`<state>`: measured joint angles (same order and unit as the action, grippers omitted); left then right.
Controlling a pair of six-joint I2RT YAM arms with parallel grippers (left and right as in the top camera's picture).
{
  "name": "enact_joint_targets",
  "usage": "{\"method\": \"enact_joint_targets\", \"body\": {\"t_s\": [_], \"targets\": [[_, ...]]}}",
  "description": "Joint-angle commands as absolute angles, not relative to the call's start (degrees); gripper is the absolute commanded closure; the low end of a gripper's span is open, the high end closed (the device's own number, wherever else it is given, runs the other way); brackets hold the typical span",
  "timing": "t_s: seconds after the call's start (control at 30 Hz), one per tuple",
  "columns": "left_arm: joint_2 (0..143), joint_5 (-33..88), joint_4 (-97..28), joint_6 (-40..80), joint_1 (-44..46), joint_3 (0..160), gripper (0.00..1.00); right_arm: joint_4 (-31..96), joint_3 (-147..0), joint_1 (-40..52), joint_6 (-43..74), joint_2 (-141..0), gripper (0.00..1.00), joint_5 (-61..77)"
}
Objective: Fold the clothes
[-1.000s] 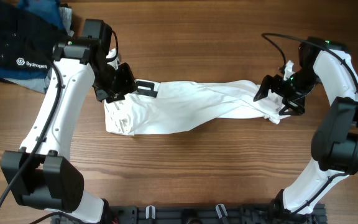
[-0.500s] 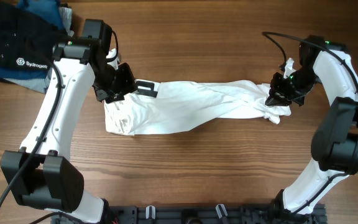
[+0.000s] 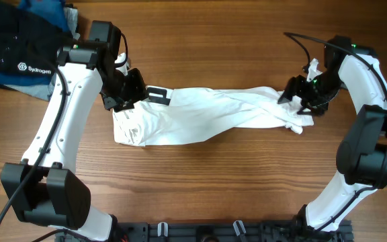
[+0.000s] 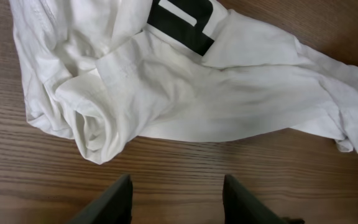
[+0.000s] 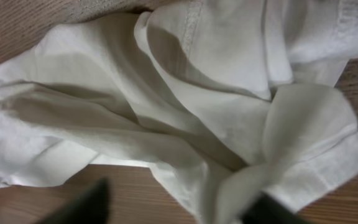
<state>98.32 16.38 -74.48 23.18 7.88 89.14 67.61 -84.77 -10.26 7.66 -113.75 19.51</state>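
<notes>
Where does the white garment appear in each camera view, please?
Overhead: white garment lies stretched across the middle of the wooden table.
Left wrist: garment fills the upper frame.
Right wrist: garment, crumpled, fills most of the frame.
Shared landmark: the table's wood grain; the black-and-white patch shows overhead and left wrist only.

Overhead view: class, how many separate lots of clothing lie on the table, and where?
2. White garment stretched across the middle; dark Sydrogen-logo stack in the top-left corner, which may hold several pieces.
</notes>
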Motion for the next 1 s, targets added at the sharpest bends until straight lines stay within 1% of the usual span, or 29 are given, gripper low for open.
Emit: {"method": "enact_joint_targets", "body": {"t_s": [0.0,0.03,0.07,0.13,0.17,0.23,0.27,0.3,0.33,0.6,0.8,0.97], "targets": [[96.9,16.5,-74.6,22.9,8.1,89.7,0.54,66.6,-84.8,-10.2,8.4,-113.0,0.76,20.7],[96.9,16.5,-74.6,22.9,8.1,89.7,0.54,66.3,-84.8,-10.2,9.3,-113.0,0.93,20.7],[96.9,16.5,-74.6,22.9,8.1,89.7,0.53,66.2,-84.8,-10.2,9.5,-113.0,0.96,20.7],[96.9,16.5,-74.7,22.9,8.1,89.7,0.53,65.8,-84.8,-10.2,9.6,-113.0,0.89,20.7],[96.9,16.5,-74.7,22.9,8.1,89.7,0.53,65.9,-84.8,-10.2,9.6,-113.0,0.81,20.7],[96.9,16.5,-74.7,22.9,8.1,89.7,0.53,66.2,-84.8,-10.2,9.6,-113.0,0.76,20.6],[96.9,16.5,-74.7,22.9,8.1,89.7,0.53,66.4,-84.8,-10.2,9.6,-113.0,0.78,20.7],[96.9,16.5,-74.7,22.9,8.1,89.7,0.53,66.6,-84.8,-10.2,9.4,-113.0,0.92,20.7],[96.9,16.5,-74.7,22.9,8.1,89.7,0.53,66.7,-84.8,-10.2,9.4,-113.0,0.96,20.7],[96.9,16.5,-74.6,22.9,8.1,89.7,0.55,63.0,-86.0,-10.2,9.0,-113.0,0.96,20.6],[96.9,16.5,-74.7,22.9,8.1,89.7,0.55,57.3,-93.5,-10.2,9.4,-113.0,0.96,20.4],[96.9,16.5,-74.7,22.9,8.1,89.7,0.55,52.4,-99.9,-10.2,9.2,-113.0,0.96,17.5]]}}
